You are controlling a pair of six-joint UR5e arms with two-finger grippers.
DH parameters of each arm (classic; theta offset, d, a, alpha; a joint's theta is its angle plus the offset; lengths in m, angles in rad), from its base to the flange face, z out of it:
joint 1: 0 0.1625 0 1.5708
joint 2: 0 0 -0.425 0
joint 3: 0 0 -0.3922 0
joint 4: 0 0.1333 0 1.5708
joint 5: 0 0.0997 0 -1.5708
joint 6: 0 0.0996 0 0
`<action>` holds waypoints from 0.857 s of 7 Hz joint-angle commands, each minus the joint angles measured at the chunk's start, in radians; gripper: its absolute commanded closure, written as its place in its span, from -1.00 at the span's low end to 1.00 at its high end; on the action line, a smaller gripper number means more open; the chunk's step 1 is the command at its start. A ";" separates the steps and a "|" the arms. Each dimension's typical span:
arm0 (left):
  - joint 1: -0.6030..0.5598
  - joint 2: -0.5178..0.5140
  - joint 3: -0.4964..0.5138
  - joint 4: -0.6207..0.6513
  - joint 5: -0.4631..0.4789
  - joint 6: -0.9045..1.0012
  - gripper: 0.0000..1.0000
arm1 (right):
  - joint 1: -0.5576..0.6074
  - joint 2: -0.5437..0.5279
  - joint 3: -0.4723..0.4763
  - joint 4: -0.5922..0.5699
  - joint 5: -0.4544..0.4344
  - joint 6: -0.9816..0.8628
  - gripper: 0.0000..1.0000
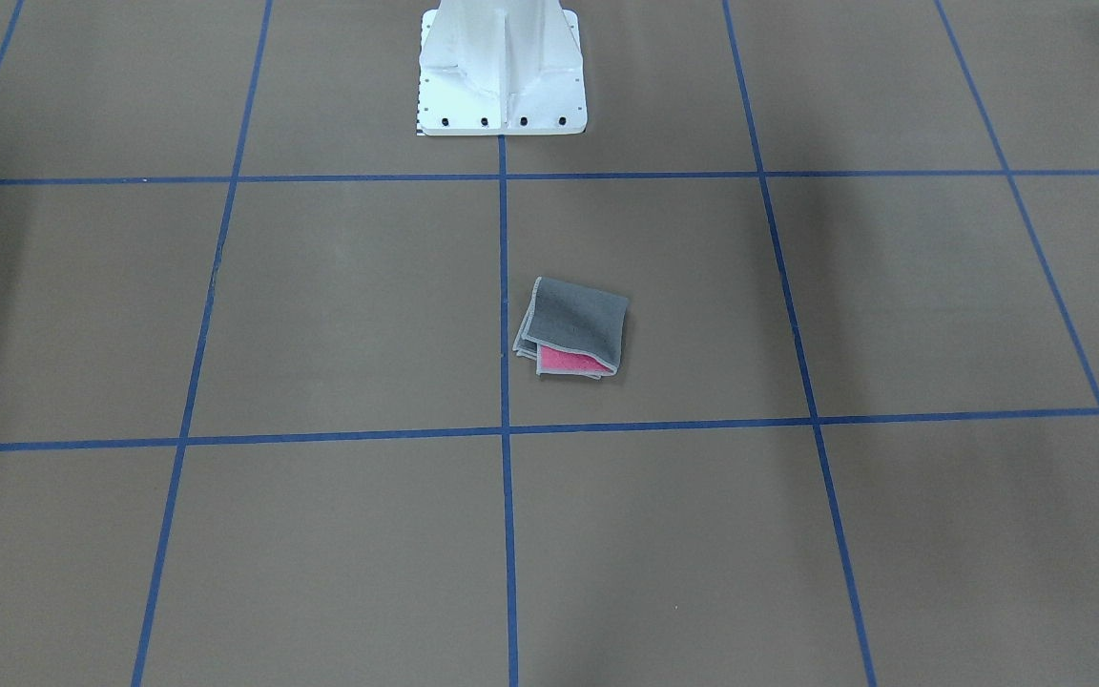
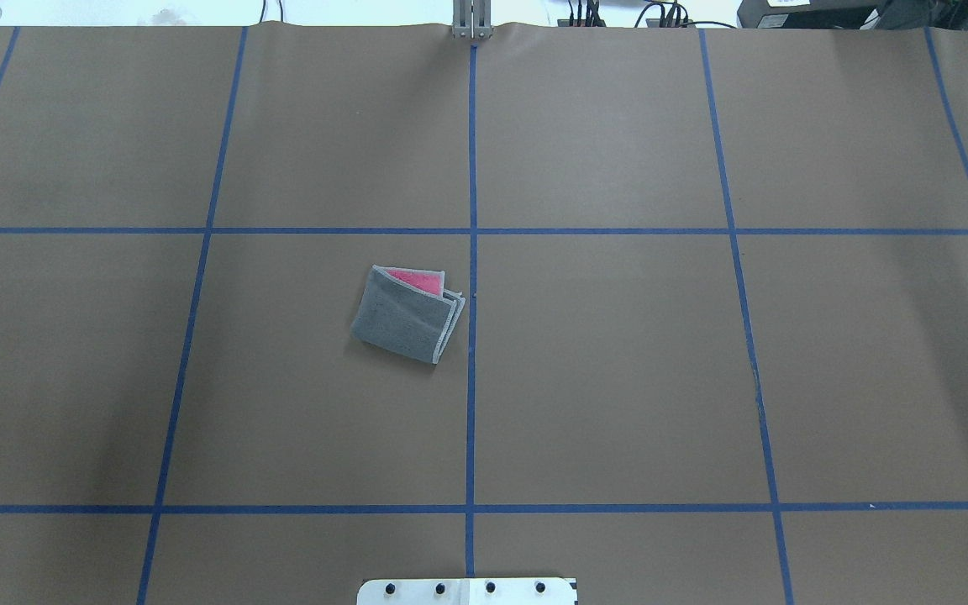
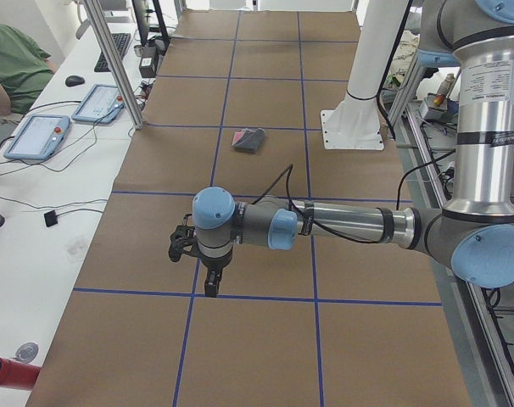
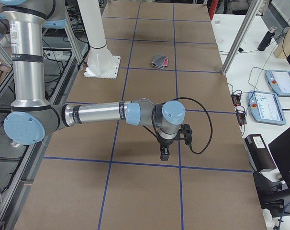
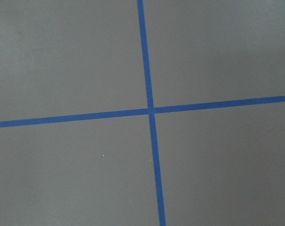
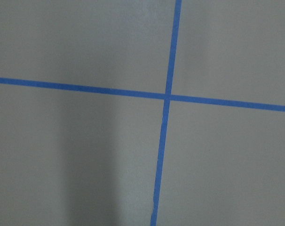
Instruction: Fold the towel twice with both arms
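Observation:
The towel (image 1: 573,324) lies folded into a small square near the table's middle, dark grey face up, with a pink strip showing at one edge. It also shows in the overhead view (image 2: 407,313) and in both side views (image 3: 248,140) (image 4: 160,61). Neither arm is near it. My left gripper (image 3: 211,284) hangs over a blue tape crossing far out toward the table's left end. My right gripper (image 4: 164,153) hangs likewise toward the right end. They show only in the side views, so I cannot tell whether they are open or shut. Both wrist views show only bare table and tape.
The white pedestal base (image 1: 502,86) stands behind the towel. Blue tape lines (image 2: 472,252) grid the brown table. A side desk with tablets (image 3: 36,136), cables and a keyboard runs along the far edge, and metal frame posts (image 4: 240,38) stand at it.

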 commanded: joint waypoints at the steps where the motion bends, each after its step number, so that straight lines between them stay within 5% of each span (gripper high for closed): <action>1: -0.015 0.011 -0.017 0.053 0.006 0.024 -1.00 | 0.023 -0.034 -0.002 0.002 0.007 -0.008 -0.99; 6: 0.020 0.000 -0.019 0.044 0.003 -0.080 -1.00 | 0.027 -0.069 -0.002 0.003 -0.004 -0.001 -0.99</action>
